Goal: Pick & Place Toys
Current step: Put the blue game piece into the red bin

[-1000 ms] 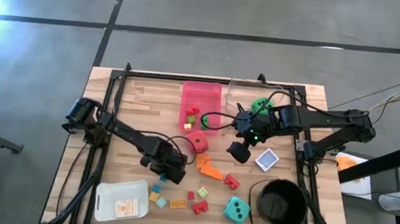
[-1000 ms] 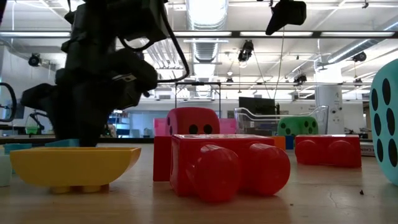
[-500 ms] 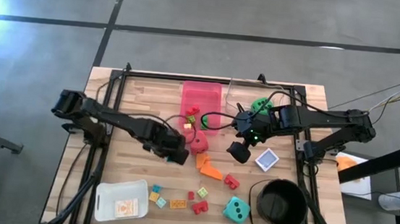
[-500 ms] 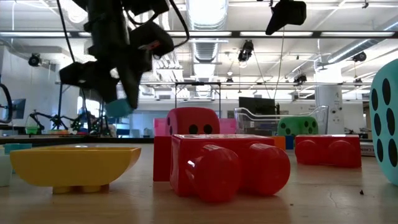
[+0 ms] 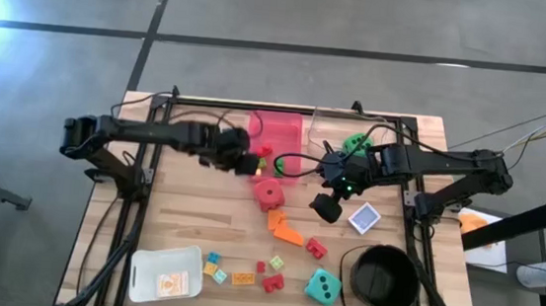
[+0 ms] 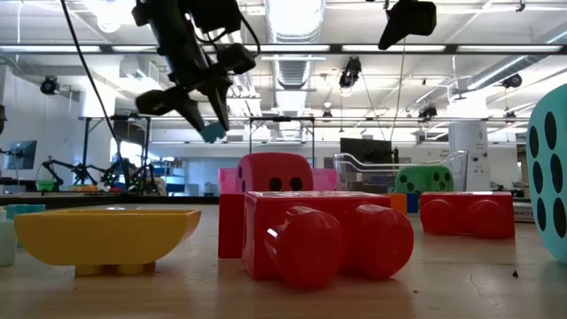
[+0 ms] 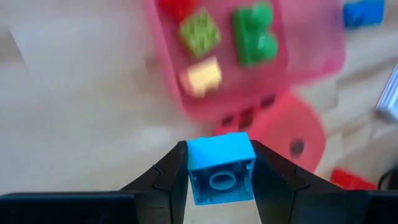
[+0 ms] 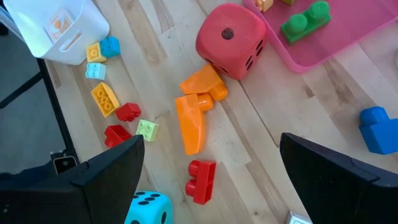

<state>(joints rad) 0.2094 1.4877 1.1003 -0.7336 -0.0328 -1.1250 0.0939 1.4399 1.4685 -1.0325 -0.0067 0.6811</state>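
My left gripper (image 5: 248,161) hangs above the near left corner of the pink tray (image 5: 277,126), shut on a small blue brick (image 7: 221,167); the low view shows that brick (image 6: 213,133) high above the table. The tray holds green, yellow and red bricks (image 7: 254,34). A red die (image 5: 269,194) rests on the table just in front of the tray. My right gripper (image 5: 326,207) hovers open to the right of the die, with nothing between its fingers. Orange bricks (image 8: 196,112), red bricks (image 8: 200,179) and a teal die (image 5: 322,286) lie on the table. My left gripper pinches the blue brick by two opposite sides (image 7: 191,171) between its two fingers. The fingers slant down from the table's left side. The brick is lifted clear, and its hollow underside (image 7: 221,182) faces the wrist camera.
A black round bucket (image 5: 381,278) stands at the near right and a white container (image 5: 165,274) at the near left. A green die (image 5: 356,142) sits at the far right, a card (image 5: 364,218) lies beside my right gripper, and several small bricks (image 5: 243,269) lie near the front edge.
My left gripper has risen and swung from the near middle of the table toward the far edge, up to the pink tray's near left corner, and has turned as it went. It has stayed shut on the blue brick, which went up with it.
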